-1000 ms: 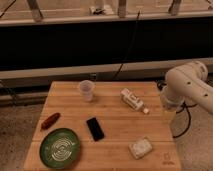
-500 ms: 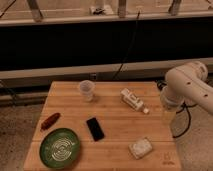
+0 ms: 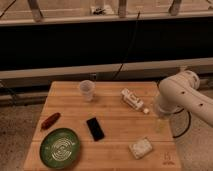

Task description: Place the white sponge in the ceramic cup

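Observation:
The white sponge (image 3: 140, 148) lies flat near the front right corner of the wooden table (image 3: 116, 116). At the back of the table, left of centre, the ceramic cup (image 3: 87, 90) stands upright. My white arm reaches in from the right, and the gripper (image 3: 160, 124) hangs pointing down over the table's right edge. It is above and a little behind the sponge, far to the right of the cup. It is open and holds nothing.
A white bottle-like object (image 3: 132, 99) lies at the back right, near the arm. A black phone (image 3: 95, 128) lies mid-table, a green patterned plate (image 3: 60, 147) sits front left, and a reddish-brown item (image 3: 50, 120) is at the left edge. Cables and a dark wall stand behind.

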